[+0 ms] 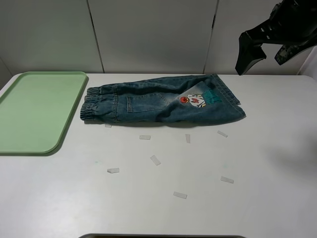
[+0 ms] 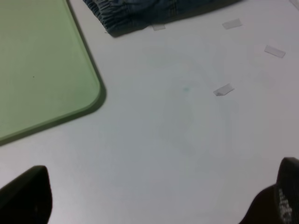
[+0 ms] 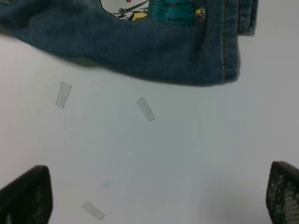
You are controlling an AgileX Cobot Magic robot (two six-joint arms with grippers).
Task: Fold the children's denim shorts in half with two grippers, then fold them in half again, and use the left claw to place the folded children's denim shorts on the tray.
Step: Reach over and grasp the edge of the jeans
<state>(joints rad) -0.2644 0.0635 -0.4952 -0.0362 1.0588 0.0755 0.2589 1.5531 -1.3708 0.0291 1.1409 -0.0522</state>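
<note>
The left claw (image 2: 154, 200) has its jaws wide apart with nothing between them, and it hangs over bare white counter (image 2: 177, 140). Ahead of it to one side is a rounded corner of the light-green tray (image 2: 42, 70). Further ahead, past that corner, the gathered waistband (image 2: 117, 16) of the children's denim shorts (image 2: 154, 9) just shows.

The right claw (image 3: 154, 196) is also spread wide and grips nothing. The counter lies below it, and the hem end of the shorts is ahead of it, with the cartoon patch (image 3: 154, 9) at the edge of sight. Whitish tape strips (image 3: 145, 108) lie between this claw and the denim.

From the high camera, the shorts lie flat along the counter. Their waistband is close to the tray's rim but does not touch it, and the hems point toward the right arm (image 1: 277, 25), which is raised above the counter beyond that end. The left claw is out of sight in this view. None of the denim is on the tray, and neither claw touches it.
</note>
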